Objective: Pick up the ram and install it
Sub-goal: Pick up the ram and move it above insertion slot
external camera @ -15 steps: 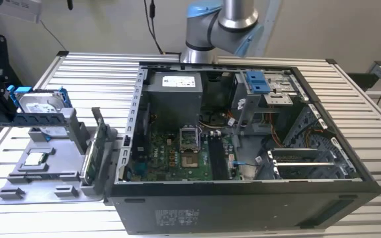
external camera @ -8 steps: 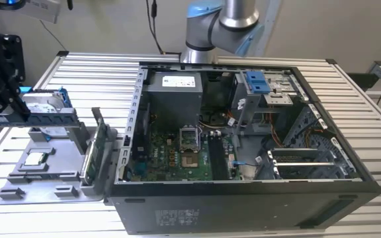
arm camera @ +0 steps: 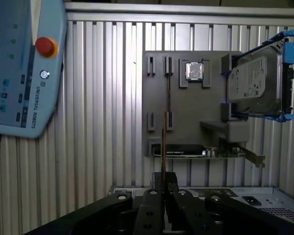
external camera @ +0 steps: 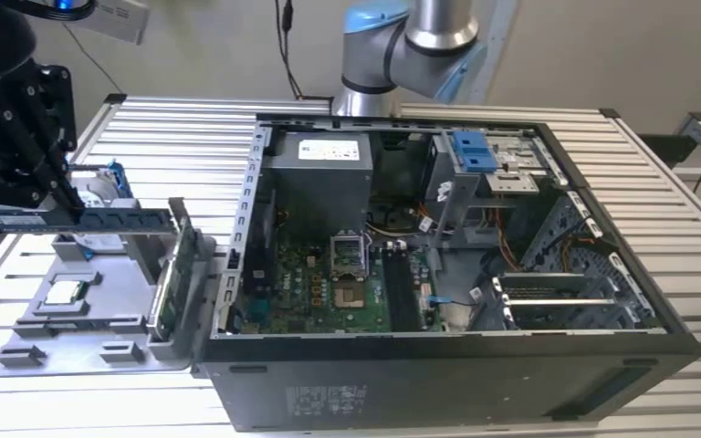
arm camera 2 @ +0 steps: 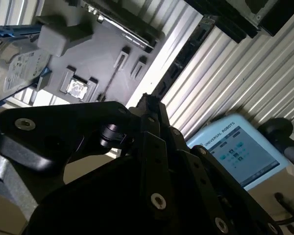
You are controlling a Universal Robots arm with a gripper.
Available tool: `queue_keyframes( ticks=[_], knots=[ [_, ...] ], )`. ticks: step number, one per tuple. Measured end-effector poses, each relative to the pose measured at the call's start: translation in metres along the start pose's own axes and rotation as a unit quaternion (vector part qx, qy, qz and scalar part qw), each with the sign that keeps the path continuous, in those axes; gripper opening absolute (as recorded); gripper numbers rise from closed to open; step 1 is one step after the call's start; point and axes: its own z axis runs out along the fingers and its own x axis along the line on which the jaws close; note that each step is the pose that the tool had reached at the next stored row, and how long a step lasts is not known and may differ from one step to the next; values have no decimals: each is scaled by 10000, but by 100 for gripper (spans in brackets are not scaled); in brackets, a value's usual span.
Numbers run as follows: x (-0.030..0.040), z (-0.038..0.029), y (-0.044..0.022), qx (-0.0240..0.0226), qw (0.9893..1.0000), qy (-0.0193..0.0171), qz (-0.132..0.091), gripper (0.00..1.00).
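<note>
Exterior view: gripper (external camera: 68, 206) clamped on ram (external camera: 125, 219), stick held level, clear above grey parts tray (external camera: 120, 315), near open PC case (external camera: 448, 392). First wrist view: ram edge-on betw. fingers (arm camera: 151, 201), over tray.

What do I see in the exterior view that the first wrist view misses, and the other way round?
Exterior view: the motherboard and the robot arm's blue-capped joint. First wrist view: the teach pendant with its red button. Both: the gripper holding the ram above the grey tray, which carries the hard drive and processor chip.
</note>
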Motion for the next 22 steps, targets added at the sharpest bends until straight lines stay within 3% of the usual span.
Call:
queue_keyframes(
  ticks=[22],
  knots=[
    [-5,-5,-666,0,10000,0,0,14]
  ],
)
